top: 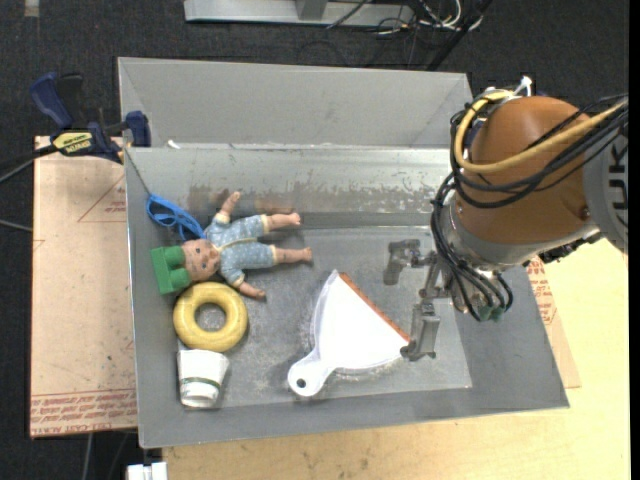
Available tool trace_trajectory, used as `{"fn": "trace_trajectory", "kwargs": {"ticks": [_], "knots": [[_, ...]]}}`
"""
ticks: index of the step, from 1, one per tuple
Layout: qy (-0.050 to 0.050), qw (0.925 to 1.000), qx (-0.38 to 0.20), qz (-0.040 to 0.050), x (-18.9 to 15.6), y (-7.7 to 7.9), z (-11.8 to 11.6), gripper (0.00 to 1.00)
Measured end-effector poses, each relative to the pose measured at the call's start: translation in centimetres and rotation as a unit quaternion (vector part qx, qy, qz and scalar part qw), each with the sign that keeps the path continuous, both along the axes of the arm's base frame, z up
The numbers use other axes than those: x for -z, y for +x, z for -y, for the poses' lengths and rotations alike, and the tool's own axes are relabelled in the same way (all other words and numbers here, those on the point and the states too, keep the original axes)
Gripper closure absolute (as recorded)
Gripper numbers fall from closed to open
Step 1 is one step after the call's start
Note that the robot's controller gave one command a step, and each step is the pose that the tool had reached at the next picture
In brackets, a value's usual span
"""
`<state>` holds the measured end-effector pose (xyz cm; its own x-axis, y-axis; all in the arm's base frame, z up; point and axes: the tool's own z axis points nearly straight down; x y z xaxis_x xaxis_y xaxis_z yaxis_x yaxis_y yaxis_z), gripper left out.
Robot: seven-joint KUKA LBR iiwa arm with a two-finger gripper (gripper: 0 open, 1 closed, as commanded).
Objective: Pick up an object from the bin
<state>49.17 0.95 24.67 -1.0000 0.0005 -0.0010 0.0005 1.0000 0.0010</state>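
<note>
My gripper (412,300) hangs over the right part of the bin, open, with its two dark fingers spread wide apart and only bare bin floor between them. A white dustpan-shaped scoop (350,336) with an orange edge lies just to its left, handle toward the bin's front. The scoop's right corner sits right by my lower fingertip (422,340); whether they touch I cannot tell. My upper fingertip (399,260) stands apart from the scoop.
On the left lie a doll in pale blue (238,248), a green block (170,269), a blue plastic piece (170,215), a yellow ring (210,316) and a white cup (203,376). The arm's orange cover and cables hang over the bin's right wall.
</note>
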Motion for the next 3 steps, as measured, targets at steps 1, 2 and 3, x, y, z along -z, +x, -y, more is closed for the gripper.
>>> {"fn": "trace_trajectory", "kwargs": {"ticks": [1, 2, 3], "knots": [[0.000, 1.0000, 0.000, 0.0000, 0.0, 0.0, 0.0, 0.00], [-0.001, 0.9995, -0.033, 0.0034, 2.7, 0.1, -1.6, 0.00], [0.000, 1.0000, -0.001, 0.0011, 7.0, 0.9, -2.7, 0.00]]}}
